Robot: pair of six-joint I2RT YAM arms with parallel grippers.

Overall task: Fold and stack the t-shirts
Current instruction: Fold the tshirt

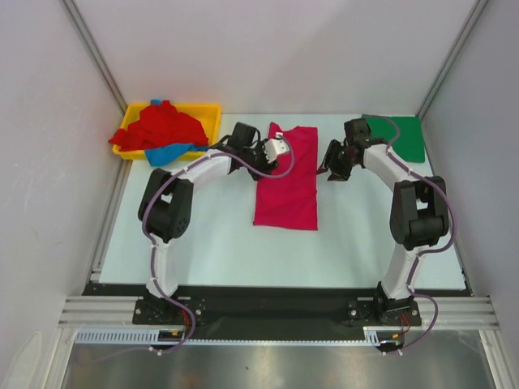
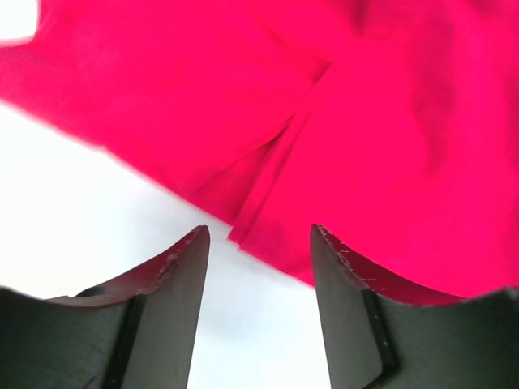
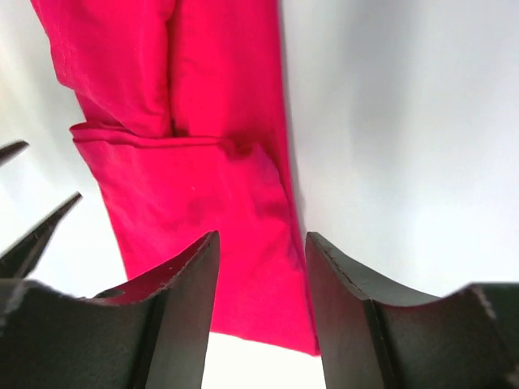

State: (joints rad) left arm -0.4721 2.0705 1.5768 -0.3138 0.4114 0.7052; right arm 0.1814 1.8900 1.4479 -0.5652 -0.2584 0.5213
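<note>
A magenta-pink t-shirt (image 1: 285, 182), soft matte cloth folded into a long narrow strip, is lying flat at the middle of a pale, smooth table (image 1: 203, 243), running from far to near. Seen close in the wrist views, its surface is showing gentle creases and an overlapping folded edge.

The left gripper (image 2: 259, 237), with two dark, hard, wedge-shaped fingers (image 2: 174, 279) scuffed at the tips, is hovering at the strip's far left edge. Its jaws are standing apart with nothing between them, and the cloth is lying just beyond the tips.

The right gripper (image 3: 261, 241), of the same shape, is hanging just beside the strip's right edge, jaws likewise parted and gripping nothing.

At the far left, a glossy yellow tray (image 1: 212, 109) is holding a crumpled red t-shirt (image 1: 166, 126), with a blue t-shirt (image 1: 168, 153) poking out beneath it. At the far right, a green t-shirt (image 1: 399, 136) is lying folded flat in a neat rectangle, well apart from the pink one.
</note>
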